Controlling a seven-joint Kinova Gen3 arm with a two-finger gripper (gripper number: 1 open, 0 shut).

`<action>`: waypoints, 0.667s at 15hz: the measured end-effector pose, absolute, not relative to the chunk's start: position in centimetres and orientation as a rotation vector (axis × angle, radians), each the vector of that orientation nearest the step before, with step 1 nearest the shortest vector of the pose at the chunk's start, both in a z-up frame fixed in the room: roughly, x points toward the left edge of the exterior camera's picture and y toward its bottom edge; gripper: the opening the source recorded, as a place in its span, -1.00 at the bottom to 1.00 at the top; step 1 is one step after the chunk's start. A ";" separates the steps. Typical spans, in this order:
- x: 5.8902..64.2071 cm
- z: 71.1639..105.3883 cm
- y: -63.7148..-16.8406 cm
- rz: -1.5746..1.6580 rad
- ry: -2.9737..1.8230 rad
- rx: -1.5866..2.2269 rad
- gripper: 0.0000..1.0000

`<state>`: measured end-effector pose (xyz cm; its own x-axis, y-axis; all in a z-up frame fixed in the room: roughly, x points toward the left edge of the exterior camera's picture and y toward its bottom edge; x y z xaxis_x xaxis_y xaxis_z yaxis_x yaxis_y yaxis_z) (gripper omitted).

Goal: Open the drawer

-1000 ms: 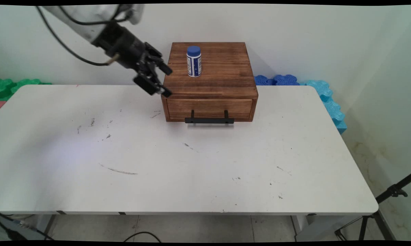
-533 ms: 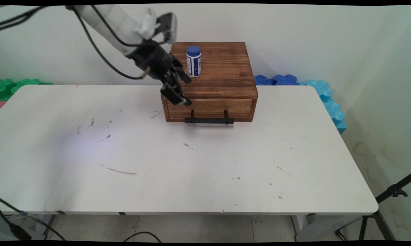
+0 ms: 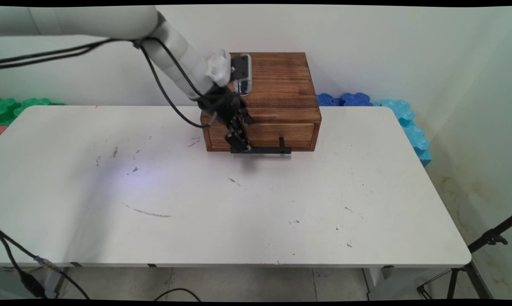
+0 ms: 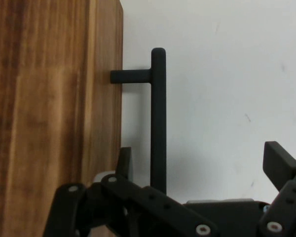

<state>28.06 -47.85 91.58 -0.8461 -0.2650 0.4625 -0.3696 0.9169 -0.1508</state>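
We find gripper (image 3: 240, 143) open, fingers straddling left end of drawer handle (image 4: 158, 118) on box (image 3: 277, 91) at table's (image 3: 239, 204) far edge. Handle between fingers, ungripped. We advise centring bar before closing, then straight pull

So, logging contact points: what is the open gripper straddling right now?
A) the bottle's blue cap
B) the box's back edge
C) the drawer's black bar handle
C: in the hand view the gripper has one finger on each side of the black bar handle on the wooden box's drawer front.
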 end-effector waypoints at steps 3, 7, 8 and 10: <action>26.9 89.6 -48.2 0.331 -2.652 0.475 1.00; 25.8 87.2 -48.6 0.341 -2.665 0.494 1.00; 25.4 86.4 -48.8 0.347 -2.669 0.501 1.00; 24.9 85.3 -49.1 0.356 -2.676 0.508 1.00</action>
